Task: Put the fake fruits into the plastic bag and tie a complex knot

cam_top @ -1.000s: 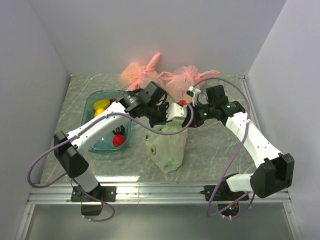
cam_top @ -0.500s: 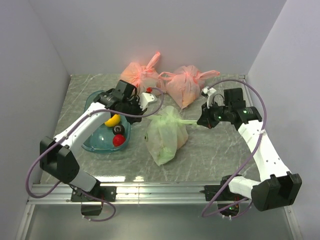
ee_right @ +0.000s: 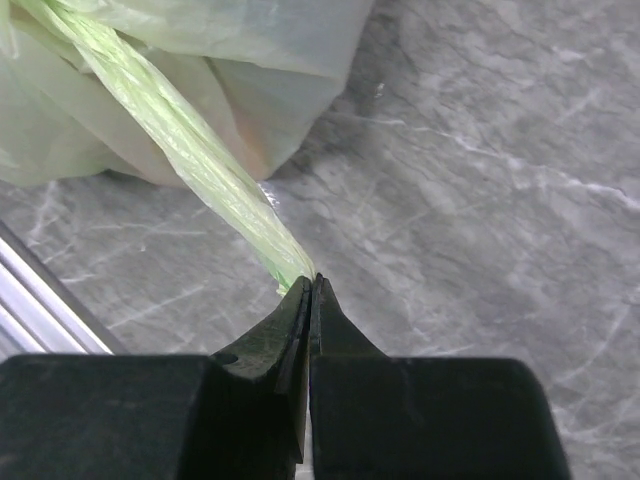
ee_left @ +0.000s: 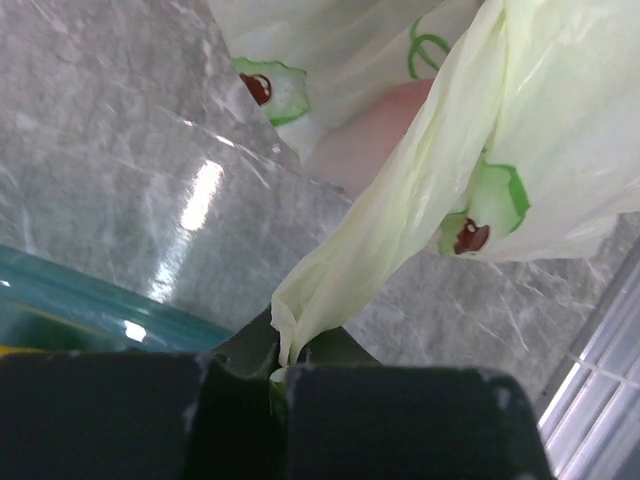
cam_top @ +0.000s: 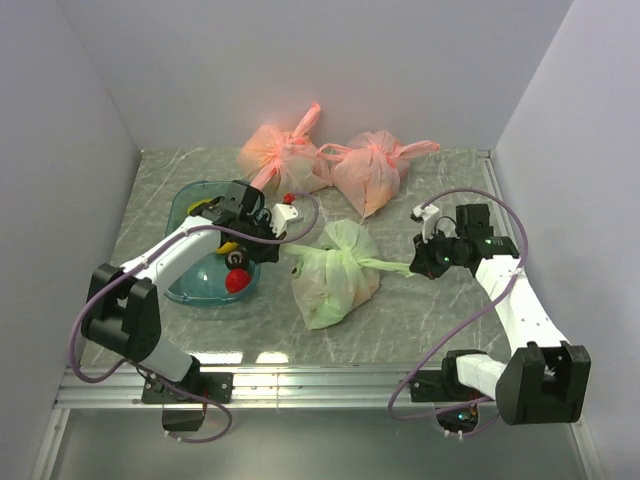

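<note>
2 arms are shown, the left arm [cam_top: 185, 250] and the right arm [cam_top: 515, 300], each built of white link shells joined by black joint housings. A lilac cable [cam_top: 72, 345] is looped along each. The fingers [ee_right: 265, 345] are moulded in matte black and tapered to thin tips.

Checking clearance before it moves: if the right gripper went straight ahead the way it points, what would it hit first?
Probably the green bag; the right gripper points along the twisted handle it pinches.
</note>
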